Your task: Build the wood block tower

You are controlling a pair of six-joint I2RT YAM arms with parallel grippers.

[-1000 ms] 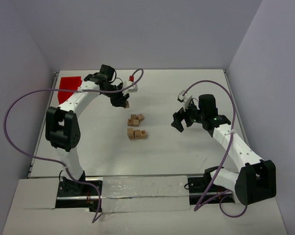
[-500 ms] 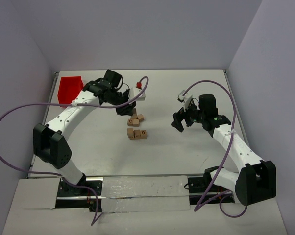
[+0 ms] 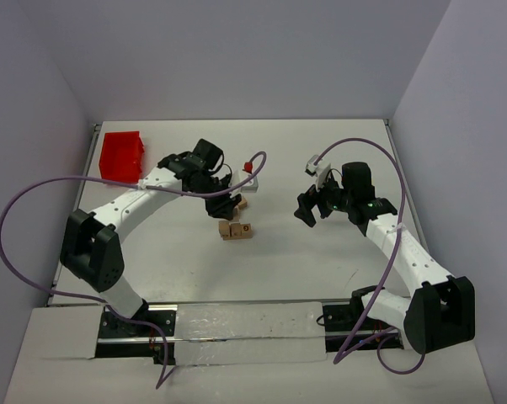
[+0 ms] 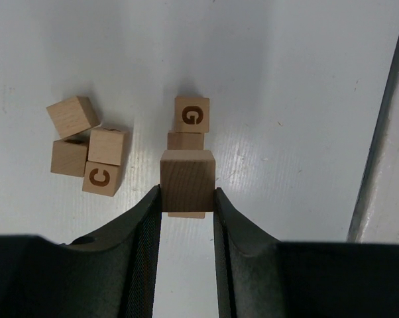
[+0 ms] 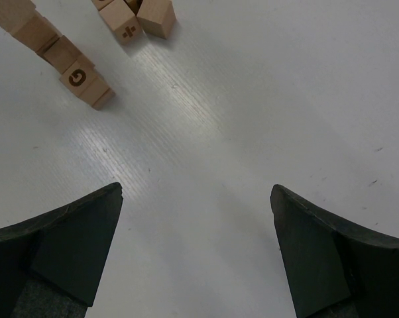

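The white table [image 3: 321, 261] carries everything. The left arm [image 3: 131, 195] reaches over it toward the middle, and the right arm [image 3: 405, 252] bends in from the right side. The red bin [image 3: 121, 156] stands at the far left corner, well apart from the cubes.

The left gripper [image 4: 187, 192] has its fingers closed on a plain wooden cube [image 4: 187, 175], which it holds over the near end of a short row of cubes [image 4: 185, 140]. This row has some cubes stacked on others. Its long axis runs straight away from the left gripper, and the cube with the letter G [image 4: 191, 114] is at the far end. Whether the held cube touches the one under it, I cannot tell.

The right gripper [image 5: 196, 192] has its fingers spread wide over bare table, near the row.

A loose group of four cubes [image 4: 107, 147] lies just left of the row in the left wrist view. One of them shows a C.
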